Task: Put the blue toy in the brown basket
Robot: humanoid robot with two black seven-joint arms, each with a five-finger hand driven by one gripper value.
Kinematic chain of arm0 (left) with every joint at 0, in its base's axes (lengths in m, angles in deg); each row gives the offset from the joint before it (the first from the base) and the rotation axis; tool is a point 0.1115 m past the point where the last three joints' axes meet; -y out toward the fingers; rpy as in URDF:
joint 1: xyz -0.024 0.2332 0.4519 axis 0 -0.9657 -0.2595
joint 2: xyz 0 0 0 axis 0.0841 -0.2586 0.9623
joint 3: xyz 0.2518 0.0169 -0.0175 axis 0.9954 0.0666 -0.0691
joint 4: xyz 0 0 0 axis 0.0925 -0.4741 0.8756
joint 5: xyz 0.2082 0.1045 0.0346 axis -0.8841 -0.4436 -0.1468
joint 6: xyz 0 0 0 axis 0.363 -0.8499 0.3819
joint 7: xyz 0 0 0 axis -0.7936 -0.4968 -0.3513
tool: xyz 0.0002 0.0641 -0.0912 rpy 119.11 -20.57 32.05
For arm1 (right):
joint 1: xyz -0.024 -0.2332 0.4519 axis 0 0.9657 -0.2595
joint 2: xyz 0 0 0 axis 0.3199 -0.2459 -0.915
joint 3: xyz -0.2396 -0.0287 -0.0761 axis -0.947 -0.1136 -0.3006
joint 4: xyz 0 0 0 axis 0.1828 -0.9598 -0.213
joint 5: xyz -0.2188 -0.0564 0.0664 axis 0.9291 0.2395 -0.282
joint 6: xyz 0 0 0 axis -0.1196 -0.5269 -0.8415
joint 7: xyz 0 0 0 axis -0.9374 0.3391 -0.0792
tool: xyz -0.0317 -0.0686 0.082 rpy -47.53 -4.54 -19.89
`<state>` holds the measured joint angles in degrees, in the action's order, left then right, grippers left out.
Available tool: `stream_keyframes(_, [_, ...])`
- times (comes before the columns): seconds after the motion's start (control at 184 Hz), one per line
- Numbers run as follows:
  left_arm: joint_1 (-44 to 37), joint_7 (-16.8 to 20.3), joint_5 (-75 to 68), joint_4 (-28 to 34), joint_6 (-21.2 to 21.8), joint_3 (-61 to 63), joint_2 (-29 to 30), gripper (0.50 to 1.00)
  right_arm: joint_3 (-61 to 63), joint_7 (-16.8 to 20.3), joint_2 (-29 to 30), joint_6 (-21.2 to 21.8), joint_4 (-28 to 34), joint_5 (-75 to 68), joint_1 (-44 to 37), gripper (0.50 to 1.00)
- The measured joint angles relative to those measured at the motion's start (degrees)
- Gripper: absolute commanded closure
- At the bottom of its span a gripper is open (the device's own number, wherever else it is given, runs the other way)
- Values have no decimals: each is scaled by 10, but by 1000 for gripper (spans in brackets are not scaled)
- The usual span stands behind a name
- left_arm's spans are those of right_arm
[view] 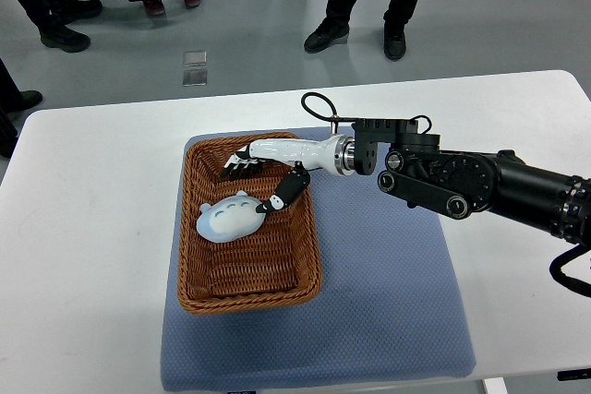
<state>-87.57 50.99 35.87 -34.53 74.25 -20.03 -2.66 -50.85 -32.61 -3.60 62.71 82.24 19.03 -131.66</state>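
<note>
A light blue round toy with a small face lies inside the brown wicker basket, toward its left side. My right hand reaches over the basket from the right on a black arm. Its fingers are spread above the basket's far end, and the thumb points down toward the toy's right edge. The hand holds nothing; the thumb tip meets the toy's edge. My left arm does not show.
The basket sits on a blue-grey mat on a white table. Several people's legs and shoes stand on the floor beyond the table's far edge.
</note>
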Motion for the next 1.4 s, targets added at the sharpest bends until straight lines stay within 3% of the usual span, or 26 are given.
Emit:
stream_keyframes(0.222, [0, 0, 0, 0, 0, 0, 0, 500, 47, 5, -33, 59, 2, -104, -1, 705])
stream_keyframes(0.347, [0, 0, 0, 0, 0, 0, 0, 500, 74, 7, -53, 71, 1, -180, 1, 705])
stream_keyframes(0.575, [0, 0, 0, 0, 0, 0, 0, 500, 100, 57, -89, 68, -12, -369, 30, 683])
stream_keyframes(0.764, [0, 0, 0, 0, 0, 0, 0, 500, 101, 81, -96, 64, -76, -502, 52, 677])
stream_keyframes(0.846, [0, 0, 0, 0, 0, 0, 0, 500, 100, 90, -94, 64, -108, -552, 58, 597])
stream_keyframes(1.057, [0, 0, 0, 0, 0, 0, 0, 500, 99, 109, -91, 64, -148, -688, 75, 589])
stream_keyframes(1.398, [0, 0, 0, 0, 0, 0, 0, 500, 99, 110, -91, 63, -165, -778, 92, 589])
